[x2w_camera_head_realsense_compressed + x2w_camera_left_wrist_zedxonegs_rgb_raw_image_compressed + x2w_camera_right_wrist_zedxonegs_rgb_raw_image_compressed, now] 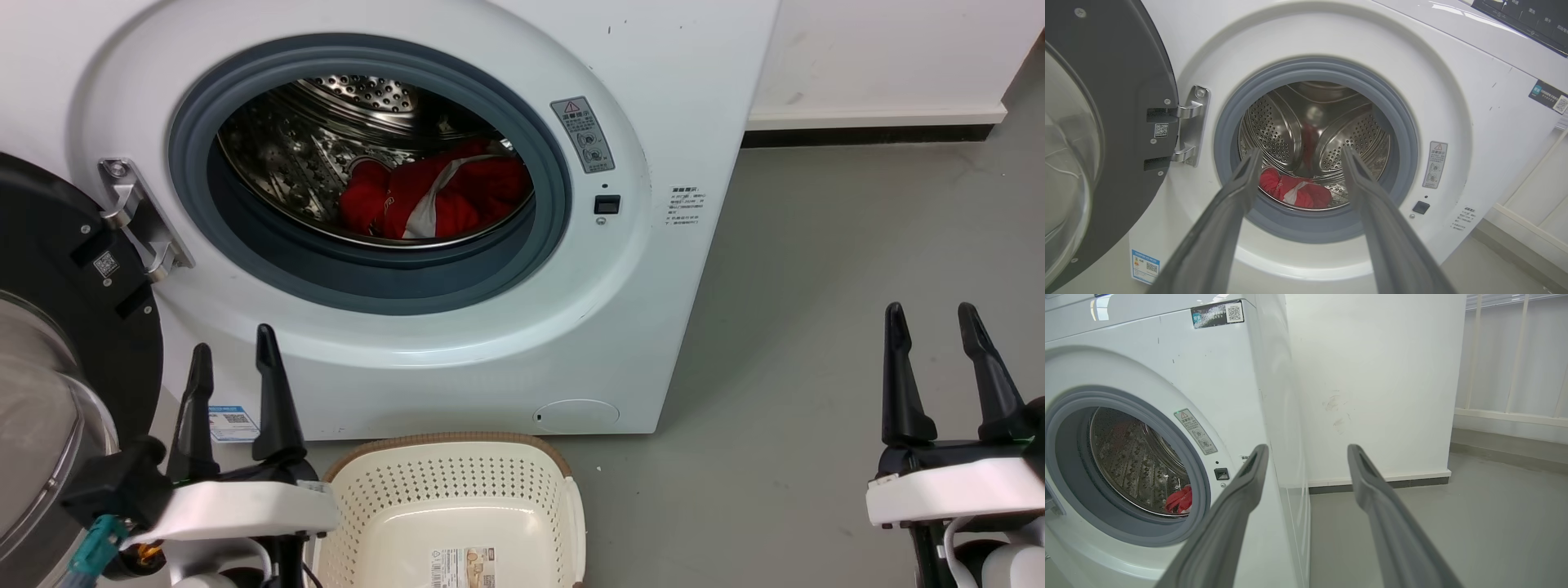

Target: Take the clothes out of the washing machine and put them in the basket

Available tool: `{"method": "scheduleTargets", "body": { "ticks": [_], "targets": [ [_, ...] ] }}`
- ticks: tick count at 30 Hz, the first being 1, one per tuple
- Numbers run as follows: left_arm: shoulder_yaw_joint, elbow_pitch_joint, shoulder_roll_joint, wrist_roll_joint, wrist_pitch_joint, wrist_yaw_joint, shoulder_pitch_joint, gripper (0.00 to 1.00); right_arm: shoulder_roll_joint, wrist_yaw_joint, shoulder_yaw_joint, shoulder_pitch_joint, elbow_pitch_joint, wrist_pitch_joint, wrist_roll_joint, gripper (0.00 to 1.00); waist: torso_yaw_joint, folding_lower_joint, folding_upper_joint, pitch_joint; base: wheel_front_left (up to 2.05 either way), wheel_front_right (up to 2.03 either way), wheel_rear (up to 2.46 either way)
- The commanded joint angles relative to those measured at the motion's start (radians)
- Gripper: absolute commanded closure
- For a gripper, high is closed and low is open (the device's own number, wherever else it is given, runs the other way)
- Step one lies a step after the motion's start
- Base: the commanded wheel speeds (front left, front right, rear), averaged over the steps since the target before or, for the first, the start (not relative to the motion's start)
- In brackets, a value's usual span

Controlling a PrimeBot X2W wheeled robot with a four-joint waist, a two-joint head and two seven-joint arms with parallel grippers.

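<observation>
Nothing is out yet, as we judge it: the clothes (437, 200), a soft red-and-white heap, lie inside the washing machine (669, 98), low in its perforated steel drum (286, 155). The basket (563, 490), cream perforated plastic, sits just before the machine, holding no clothes. Our left gripper (233, 339) and right gripper (931, 309) keep jaws wide, carrying nothing.

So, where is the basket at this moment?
In the head view the basket stands on the floor at bottom centre, just before the washing machine, beside the left hand.

The right hand (1307, 452), fingers spread, faces the washing machine (1167, 355).
</observation>
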Motion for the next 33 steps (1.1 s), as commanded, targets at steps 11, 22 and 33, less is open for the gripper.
{"method": "scheduleTargets", "body": {
  "ticks": [11, 22, 33],
  "targets": [
    [-0.115, -0.006, 0.067, 0.153, -0.032, 0.094, 0.017, 0.00, -0.004, 0.000, 0.015, 0.016, -0.003, -0.032, -0.151, 0.00, -0.001, -0.0001, 0.0000, 0.001, 0.00, 0.00, 0.00],
    [-0.158, 0.075, 0.086, 0.199, -0.057, 0.078, 0.033, 0.00, -0.004, 0.000, 0.033, 0.027, 0.015, -0.058, -0.266, 0.00, -0.009, -0.0001, 0.0000, -0.002, 0.00, 0.00, 0.00],
    [-0.161, 0.061, 0.091, 0.299, -0.079, 0.057, 0.029, 0.00, -0.005, 0.000, 0.042, 0.032, 0.005, -0.080, -0.359, 0.00, -0.013, -0.0001, 0.0000, 0.010, 0.00, 0.00, 0.00]
  ]
}}
